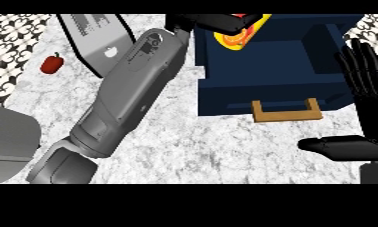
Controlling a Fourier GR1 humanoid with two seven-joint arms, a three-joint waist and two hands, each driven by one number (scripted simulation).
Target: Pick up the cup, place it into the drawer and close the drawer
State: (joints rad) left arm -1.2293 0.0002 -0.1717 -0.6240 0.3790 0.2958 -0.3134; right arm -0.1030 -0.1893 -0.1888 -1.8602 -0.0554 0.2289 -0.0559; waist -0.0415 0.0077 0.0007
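Cup (pixel 238 35), yellow-red, sits at the far-left corner of the open navy drawer (pixel 295 66), over its back edge. Left hand (pixel 214 21) has fingers curled round the cup, forearm slanting across the counter (pixel 221 146). Right hand (pixel 362 71) rests at the right edge, fingers straight and spread. Wooden handle (pixel 286 111) faces the counter's near edge. Red pepper (pixel 52 64) lies near the left edge.

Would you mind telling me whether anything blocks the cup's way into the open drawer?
Nothing visible does: the left hand holds the yellow and red cup over the open dark blue drawer, whose inside shows nothing else.
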